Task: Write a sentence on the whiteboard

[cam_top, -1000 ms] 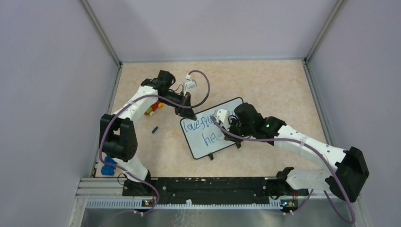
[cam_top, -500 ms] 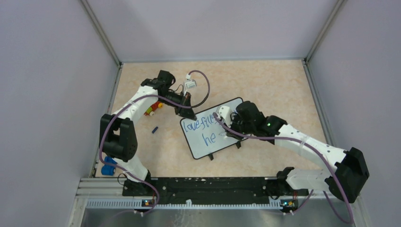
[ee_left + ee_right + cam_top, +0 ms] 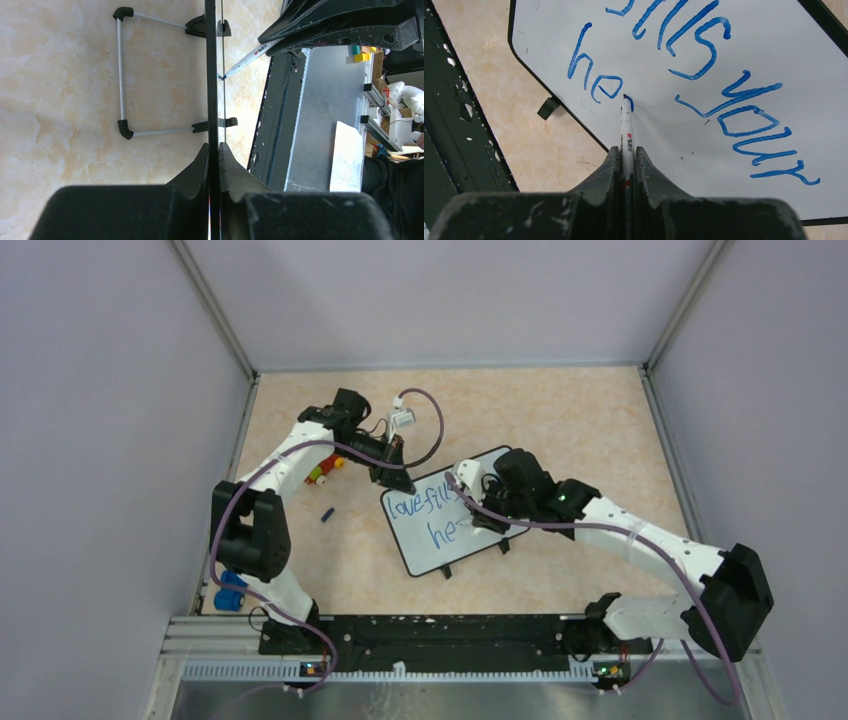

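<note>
Right gripper (image 3: 626, 151) is clamped on a marker (image 3: 626, 117), tip touching the whiteboard (image 3: 774, 40) just after "he", evidently to continue the sentence (image 3: 704, 45). The whiteboard lies askew mid-table. Left gripper (image 3: 214, 150) pinches its far corner edge, apparently steadying it. From above, the right arm covers the later words.

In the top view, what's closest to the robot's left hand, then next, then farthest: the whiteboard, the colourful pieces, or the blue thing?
1. Whiteboard: the left hand grips its far-left corner.
2. Colourful pieces: just left of the hand.
3. Blue thing: farthest, down at the near left.
</note>
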